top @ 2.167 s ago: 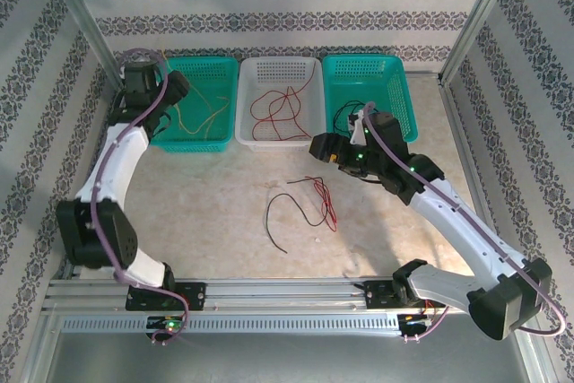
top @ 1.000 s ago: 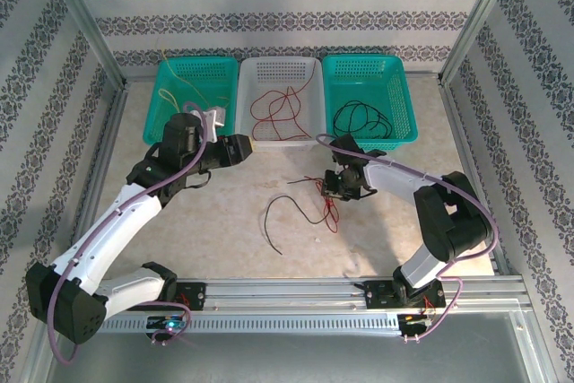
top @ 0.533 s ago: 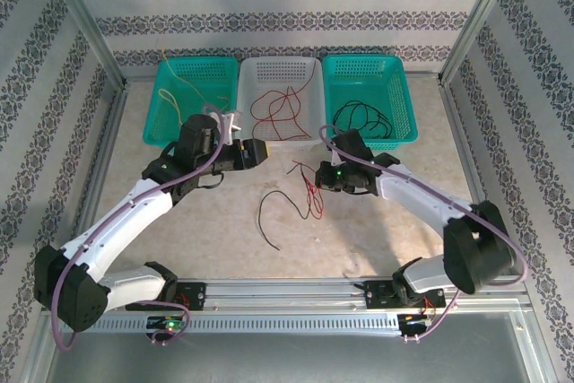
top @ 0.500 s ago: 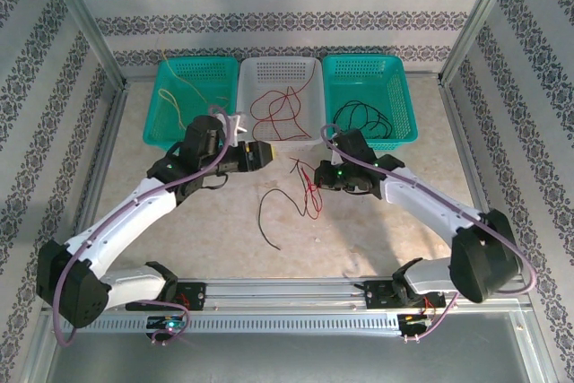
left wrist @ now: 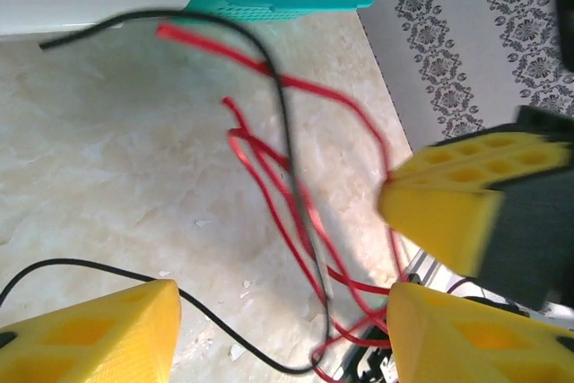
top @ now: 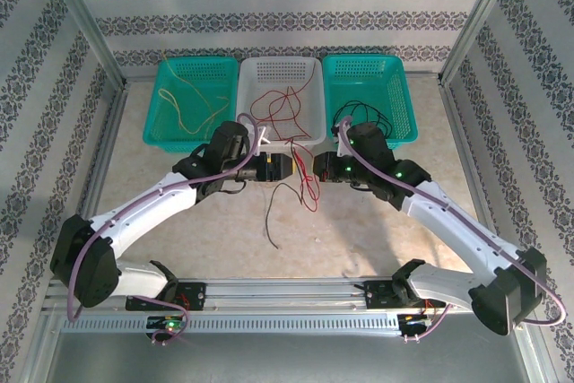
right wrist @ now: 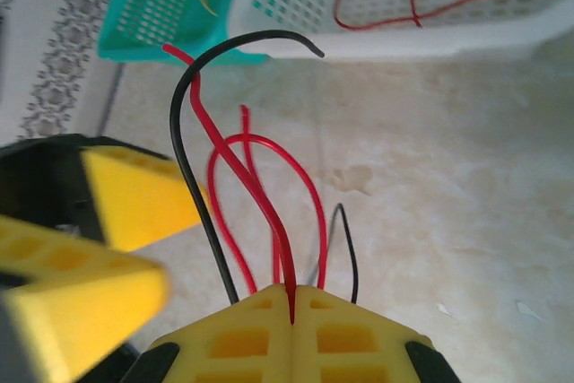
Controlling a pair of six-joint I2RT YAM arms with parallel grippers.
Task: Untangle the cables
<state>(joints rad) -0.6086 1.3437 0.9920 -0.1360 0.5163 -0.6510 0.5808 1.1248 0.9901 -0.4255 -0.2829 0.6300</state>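
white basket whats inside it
Red cables lie loose on the floor of the white basket; no other colour shows there. In the top view the left arm covers its near-left corner, so that bit cannot be checked.

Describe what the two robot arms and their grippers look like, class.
Both the left arm and right arm have white links, black joints and a thin purple cable along them. The left gripper and right gripper have chunky yellow fingers with square holes.
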